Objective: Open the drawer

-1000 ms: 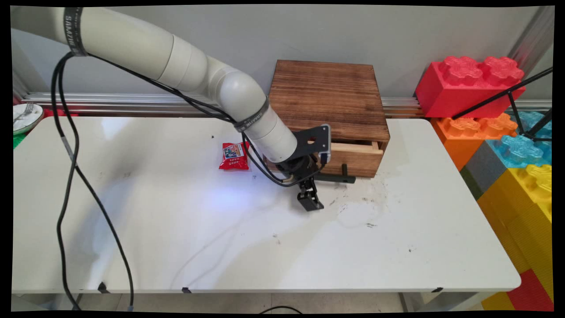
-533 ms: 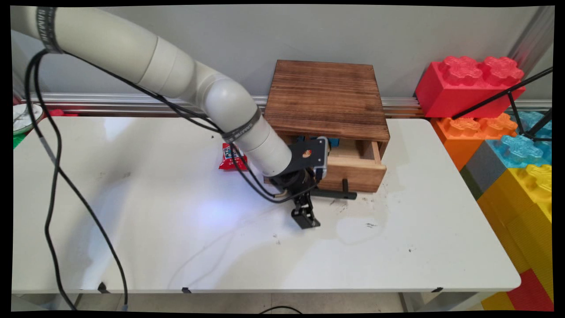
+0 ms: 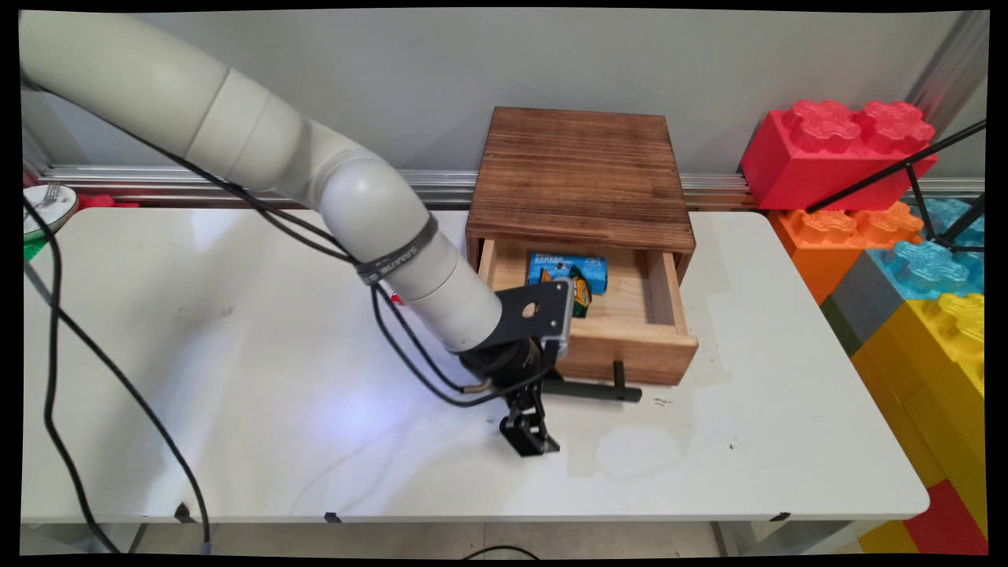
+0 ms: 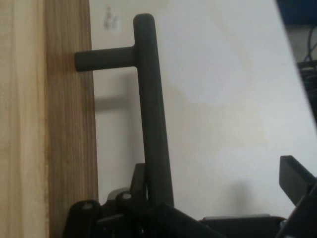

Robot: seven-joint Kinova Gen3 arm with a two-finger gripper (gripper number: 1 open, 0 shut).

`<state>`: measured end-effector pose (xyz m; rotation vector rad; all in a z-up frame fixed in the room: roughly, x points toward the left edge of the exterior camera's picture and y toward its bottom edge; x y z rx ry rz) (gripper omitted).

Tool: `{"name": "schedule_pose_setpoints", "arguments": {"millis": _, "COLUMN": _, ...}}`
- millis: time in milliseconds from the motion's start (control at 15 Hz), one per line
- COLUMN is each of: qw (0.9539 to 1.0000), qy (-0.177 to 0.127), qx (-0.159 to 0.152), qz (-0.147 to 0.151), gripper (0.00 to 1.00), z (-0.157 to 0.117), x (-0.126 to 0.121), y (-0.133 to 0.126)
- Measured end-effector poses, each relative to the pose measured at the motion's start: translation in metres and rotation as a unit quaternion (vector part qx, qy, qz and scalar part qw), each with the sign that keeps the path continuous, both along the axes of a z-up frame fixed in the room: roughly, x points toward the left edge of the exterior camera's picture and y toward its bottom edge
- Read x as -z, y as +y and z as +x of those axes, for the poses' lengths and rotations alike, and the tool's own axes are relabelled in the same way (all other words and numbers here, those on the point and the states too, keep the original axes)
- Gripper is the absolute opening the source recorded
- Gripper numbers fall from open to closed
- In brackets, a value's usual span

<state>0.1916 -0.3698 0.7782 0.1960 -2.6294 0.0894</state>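
Main view shows the claw low in the middle of the frame, at the left end of the black bar handle of a pulled-out wooden drawer. Hand view shows the handle running up from the bottom edge past one finger, while the other finger stands far right, so the claw seems spread. A blue packet lies in the drawer under the wooden box on the white desk.
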Motion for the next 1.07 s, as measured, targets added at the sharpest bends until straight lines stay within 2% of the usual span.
{"name": "schedule_pose_setpoints", "arguments": {"millis": 733, "qw": 0.9985, "qy": 0.021, "qx": 0.038, "qz": 0.033, "gripper": 1.0, "z": -0.005, "x": -0.014, "y": 0.065}}
{"name": "schedule_pose_setpoints", "arguments": {"millis": 1067, "qw": 0.9978, "qy": 0.031, "qx": 0.054, "qz": 0.023, "gripper": 1.0, "z": -0.004, "x": -0.021, "y": 0.078}}
